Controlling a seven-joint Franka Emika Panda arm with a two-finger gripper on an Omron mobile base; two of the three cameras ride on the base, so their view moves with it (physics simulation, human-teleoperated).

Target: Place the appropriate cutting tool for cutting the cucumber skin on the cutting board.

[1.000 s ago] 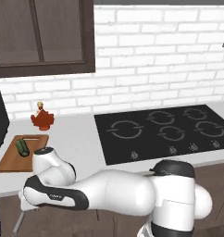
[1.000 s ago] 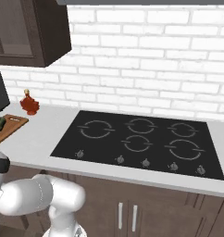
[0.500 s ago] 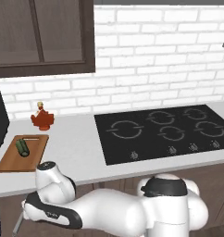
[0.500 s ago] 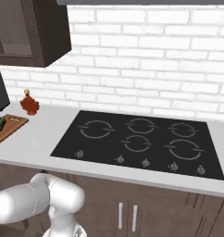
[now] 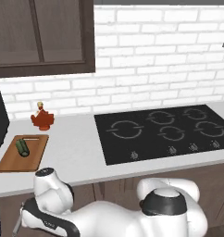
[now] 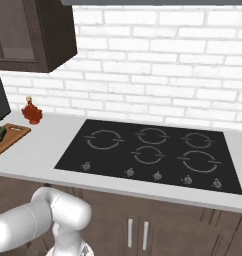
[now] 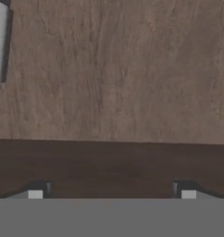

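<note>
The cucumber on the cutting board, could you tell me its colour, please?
Dark green cucumber, clearest in the left base view.

The cucumber (image 5: 22, 147) lies on the cutting board (image 5: 31, 159), left of the stove (image 5: 164, 132).

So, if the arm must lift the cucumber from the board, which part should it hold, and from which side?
Probably the middle of the cucumber, coming from straight above. It lies on its side on the cutting board, a short round cylinder, so the fingers should close across its narrow width, not along its length.
</note>
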